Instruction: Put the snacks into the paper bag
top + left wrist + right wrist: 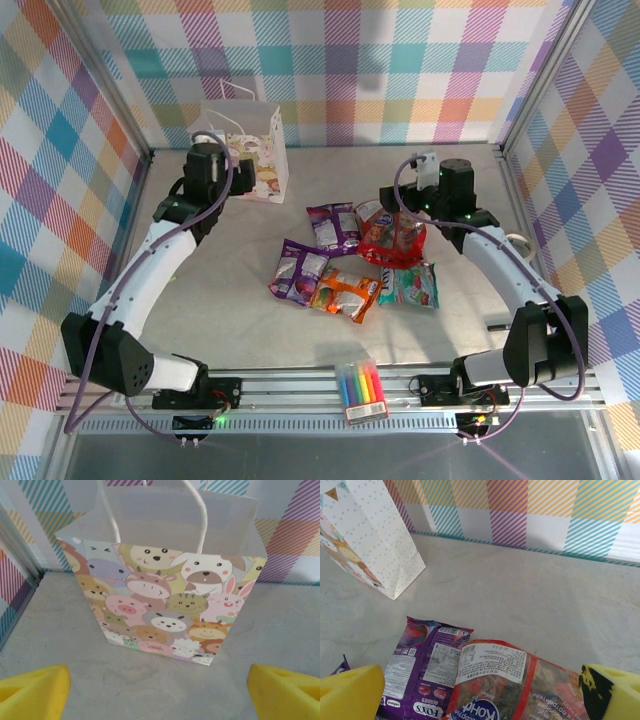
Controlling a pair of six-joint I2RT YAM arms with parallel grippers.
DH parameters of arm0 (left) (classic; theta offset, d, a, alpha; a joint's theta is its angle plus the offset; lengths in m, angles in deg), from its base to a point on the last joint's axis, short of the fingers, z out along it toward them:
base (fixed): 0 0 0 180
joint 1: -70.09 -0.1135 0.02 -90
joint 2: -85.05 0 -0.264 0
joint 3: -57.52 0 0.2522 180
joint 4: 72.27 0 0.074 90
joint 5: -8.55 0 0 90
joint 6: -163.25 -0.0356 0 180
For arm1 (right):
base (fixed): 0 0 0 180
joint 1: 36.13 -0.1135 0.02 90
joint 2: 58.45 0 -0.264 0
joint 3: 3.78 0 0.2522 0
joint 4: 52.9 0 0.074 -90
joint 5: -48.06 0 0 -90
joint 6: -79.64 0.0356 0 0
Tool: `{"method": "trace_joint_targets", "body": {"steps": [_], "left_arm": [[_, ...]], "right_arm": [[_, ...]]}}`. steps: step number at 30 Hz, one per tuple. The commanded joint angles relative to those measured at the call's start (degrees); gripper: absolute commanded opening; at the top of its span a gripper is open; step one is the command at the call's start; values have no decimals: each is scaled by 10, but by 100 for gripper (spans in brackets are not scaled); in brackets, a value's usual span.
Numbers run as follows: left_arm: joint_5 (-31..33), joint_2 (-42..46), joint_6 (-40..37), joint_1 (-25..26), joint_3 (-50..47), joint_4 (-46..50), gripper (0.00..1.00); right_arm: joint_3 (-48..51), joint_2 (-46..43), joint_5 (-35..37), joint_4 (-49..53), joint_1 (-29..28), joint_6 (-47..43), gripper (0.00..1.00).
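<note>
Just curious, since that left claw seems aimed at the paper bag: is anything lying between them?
Nothing. The left wrist view shows bare grey table from the left gripper to the paper bag.

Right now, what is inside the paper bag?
Above the front panel of the paper bag, a bare white inner wall and cord handles show. Its floor is hidden by the printed front, so contents are unknown.
</note>
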Motion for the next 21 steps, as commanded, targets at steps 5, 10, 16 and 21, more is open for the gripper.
{"method": "trace_joint_targets", "body": {"steps": [5, 10, 16, 21], "left_arm": [[120, -92, 12, 31, 100, -24, 82], [158, -136, 27, 33, 144, -65, 79], [179, -204, 18, 33, 240, -5, 79], [199, -257, 32, 32, 325, 54, 75]], "right_arm": [[-15, -12, -13, 21, -7, -24, 99], [-12, -30, 0, 35, -7, -37, 99], [-5, -44, -1, 37, -7, -33, 99], [-3, -50, -1, 38, -7, -33, 99]]}}
